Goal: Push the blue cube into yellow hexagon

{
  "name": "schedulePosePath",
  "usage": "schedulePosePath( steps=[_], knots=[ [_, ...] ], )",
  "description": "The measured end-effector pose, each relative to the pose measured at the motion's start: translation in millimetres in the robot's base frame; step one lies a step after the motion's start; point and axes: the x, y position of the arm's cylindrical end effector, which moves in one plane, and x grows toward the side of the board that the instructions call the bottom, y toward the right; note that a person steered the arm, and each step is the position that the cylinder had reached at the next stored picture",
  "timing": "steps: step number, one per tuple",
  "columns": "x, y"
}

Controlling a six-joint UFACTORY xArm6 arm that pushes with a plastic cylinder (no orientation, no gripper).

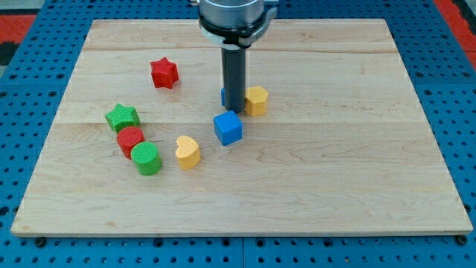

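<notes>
The blue cube (228, 128) lies near the board's middle. The yellow hexagon (256, 100) lies up and to the right of it, a small gap apart. My rod comes down from the view's top and my tip (233, 109) stands just above the blue cube's top edge and just left of the yellow hexagon. A second blue block (224, 97) is mostly hidden behind the rod, touching or nearly touching the hexagon's left side.
A red star (164, 73) lies upper left. A green star (122, 117), a red cylinder (130, 139) and a green cylinder (146, 158) cluster at the left. A yellow heart (188, 152) lies left of and below the blue cube. The wooden board (335, 171) sits on a blue pegboard.
</notes>
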Motion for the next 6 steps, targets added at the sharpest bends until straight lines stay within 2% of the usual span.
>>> schedulePosePath(
  steps=[1,2,4,5,6],
  knots=[
    [-0.5,-47.9],
    [29.1,-68.5],
    [68.8,-30.8],
    [58.2,9.9],
    [35.0,10.5]
  ],
)
